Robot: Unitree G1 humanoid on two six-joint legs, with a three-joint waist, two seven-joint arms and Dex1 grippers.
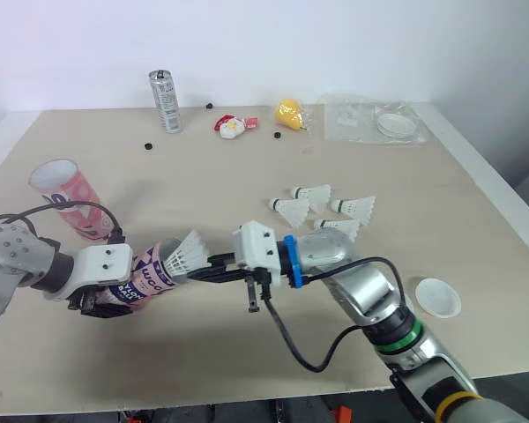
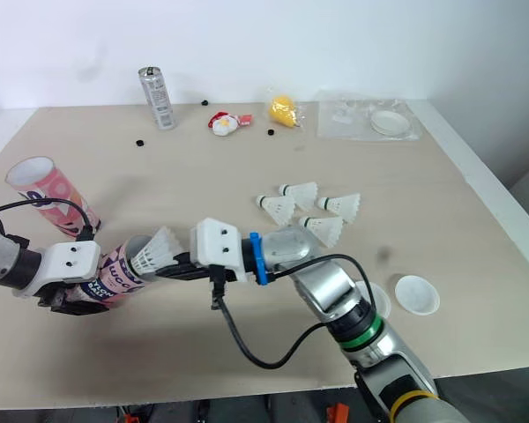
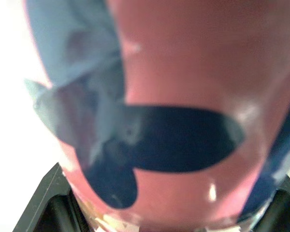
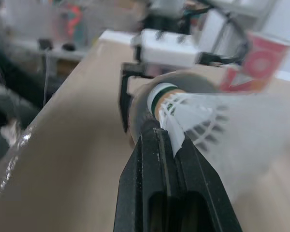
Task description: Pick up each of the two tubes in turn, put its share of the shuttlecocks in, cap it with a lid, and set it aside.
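A pink printed tube (image 1: 141, 278) lies tilted in my left gripper (image 1: 97, 301), which is shut around its body; its open mouth faces right. My right gripper (image 1: 201, 268) is shut on a white shuttlecock (image 1: 187, 254) and holds it at that mouth, cork end (image 4: 159, 95) at the rim. A second pink tube (image 1: 66, 198) stands upright and open at the left. Several loose shuttlecocks (image 1: 322, 207) lie in the middle of the table, just beyond my right forearm. A white lid (image 1: 438, 297) lies near the front right edge.
At the back stand a silver can (image 1: 166, 101), a red and white toy (image 1: 231, 126), a yellow object (image 1: 289, 113) and a clear plastic bag (image 1: 379, 122) with a round lid in it. Small black bits dot the far side. A black cable loops under my right arm.
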